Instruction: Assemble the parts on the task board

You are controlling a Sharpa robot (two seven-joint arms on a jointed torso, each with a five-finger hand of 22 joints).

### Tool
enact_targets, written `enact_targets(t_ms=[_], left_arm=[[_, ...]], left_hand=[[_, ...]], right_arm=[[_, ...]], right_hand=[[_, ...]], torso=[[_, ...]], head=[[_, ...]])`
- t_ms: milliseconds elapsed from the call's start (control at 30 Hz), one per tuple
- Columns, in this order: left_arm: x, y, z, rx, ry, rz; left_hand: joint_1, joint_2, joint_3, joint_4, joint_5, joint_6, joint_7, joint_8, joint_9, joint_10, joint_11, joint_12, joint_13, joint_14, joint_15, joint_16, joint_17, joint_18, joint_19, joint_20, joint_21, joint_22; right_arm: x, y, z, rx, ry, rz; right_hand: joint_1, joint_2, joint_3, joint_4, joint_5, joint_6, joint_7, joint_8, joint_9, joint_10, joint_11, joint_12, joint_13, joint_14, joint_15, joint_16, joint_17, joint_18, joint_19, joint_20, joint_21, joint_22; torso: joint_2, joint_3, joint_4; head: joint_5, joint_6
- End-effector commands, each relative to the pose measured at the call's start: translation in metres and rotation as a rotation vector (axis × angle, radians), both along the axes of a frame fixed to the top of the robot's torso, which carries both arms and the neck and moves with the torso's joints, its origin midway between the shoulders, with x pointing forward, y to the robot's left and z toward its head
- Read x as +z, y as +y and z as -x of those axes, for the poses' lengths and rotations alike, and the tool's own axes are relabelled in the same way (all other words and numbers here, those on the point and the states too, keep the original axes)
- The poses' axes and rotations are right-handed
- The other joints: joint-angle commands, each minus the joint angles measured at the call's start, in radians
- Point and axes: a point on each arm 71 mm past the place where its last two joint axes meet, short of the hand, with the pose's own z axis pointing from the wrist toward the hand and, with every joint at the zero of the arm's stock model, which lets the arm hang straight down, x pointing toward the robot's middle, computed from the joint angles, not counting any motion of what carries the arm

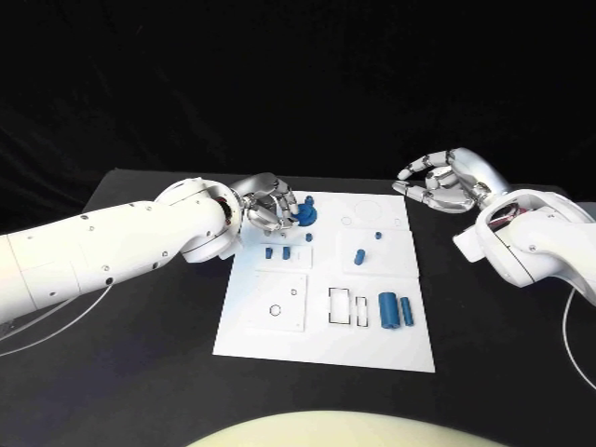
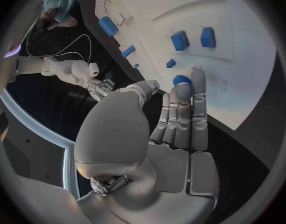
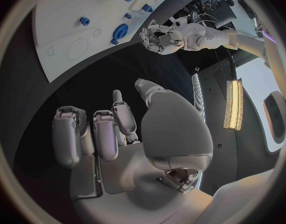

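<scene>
Left hand (image 1: 271, 210) sits at the far left corner of the task board (image 1: 278, 340), fingers extended side by side and held above a round blue part (image 1: 304, 216) there. In the left wrist view the fingertips (image 2: 199, 79) reach over the disc-shaped round blue part (image 2: 182, 80); it is not pinched, since the thumb is in view, well clear of it.

Right hand (image 1: 440, 182) hangs off the board's far right corner above the black surface (image 1: 151, 307), fingers curled loosely apart and holding nothing; the right wrist view confirms bare fingers (image 3: 96, 134).

Other parts on the board: two small blue blocks (image 1: 278, 252) near the left hand, a short blue peg (image 1: 360, 256) in the middle right panel, and two blue cylinders (image 1: 396, 310) lying side by side toward the near right.

Judgement: the step in hand appears to be seating or taking up the round part at the far left. Recommendations:
- Confirm thumb opposition before lifting; a flat finger press alone is likely to slide the disc.
- Keep the part level so that it does not jam in its seat.
- Keep the wrist clear of the two small blocks just near of the hand.
- Hold the right hand off the board until called upon, or use it to steady the board edge if the board shifts.
</scene>
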Motion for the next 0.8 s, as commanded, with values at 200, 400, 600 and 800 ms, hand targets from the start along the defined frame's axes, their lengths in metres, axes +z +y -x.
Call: enact_targets(t_ms=[200,400,600,800], left_arm=[[0.004,-0.025,0.004,-0.234,-0.319,-0.127],[-0.009,-0.035,0.003,-0.288,-0.296,-0.295],[-0.016,-0.041,0.000,-0.298,-0.277,-0.361],[-0.021,-0.045,-0.002,-0.301,-0.246,-0.404]], left_hand=[[0.019,-0.030,-0.006,-0.011,-0.008,0.041,-0.007,-0.057,-0.082,-0.001,-0.003,-0.068,-0.080,0.014,-0.001,0.025,-0.028,0.011,0.008,0.000,0.020,0.017],[0.017,-0.041,-0.050,0.000,-0.012,0.099,-0.026,-0.106,-0.143,-0.012,-0.010,-0.128,-0.147,0.087,-0.008,0.134,-0.001,0.001,0.058,-0.004,0.118,0.111],[0.027,-0.035,-0.055,0.002,-0.009,0.118,-0.020,-0.123,-0.162,-0.004,-0.010,-0.142,-0.167,0.094,-0.008,0.159,-0.013,-0.007,0.077,-0.005,0.168,0.165],[0.034,-0.031,-0.058,0.006,-0.010,0.139,-0.015,-0.141,-0.179,0.010,-0.008,-0.157,-0.188,0.115,-0.006,0.200,-0.001,-0.015,0.097,-0.002,0.220,0.224]], right_arm=[[0.000,0.002,0.000,0.015,-0.009,-0.006],[0.000,0.003,0.000,0.018,-0.008,-0.007],[0.000,0.003,0.000,0.019,-0.008,-0.007],[0.000,0.004,0.000,0.020,-0.007,-0.007]], right_hand=[[0.003,0.007,0.001,0.005,0.005,-0.009,0.000,0.004,0.001,-0.010,0.000,-0.007,-0.007,0.054,-0.009,-0.005,0.041,0.011,0.008,-0.006,-0.006,0.164],[0.003,0.007,0.001,0.005,0.005,-0.009,0.000,0.004,0.001,-0.010,0.000,-0.007,-0.007,0.054,-0.009,-0.005,0.041,0.011,0.008,-0.006,-0.006,0.164],[0.003,0.007,0.001,0.005,0.005,-0.009,0.000,0.004,0.001,-0.010,0.000,-0.007,-0.007,0.054,-0.009,-0.005,0.041,0.011,0.008,-0.006,-0.006,0.164],[0.003,0.007,0.001,0.005,0.005,-0.009,0.000,0.004,0.001,-0.010,0.000,-0.007,-0.007,0.054,-0.009,-0.005,0.041,0.011,0.008,-0.006,-0.006,0.164]], torso=[[0.000,0.0011,-0.0028],[0.000,0.0010,-0.0015],[0.002,-0.0001,-0.0022],[0.000,0.0006,-0.0007]], head=[[-0.008,0.008],[-0.011,0.011],[-0.014,0.012],[-0.016,0.012]])
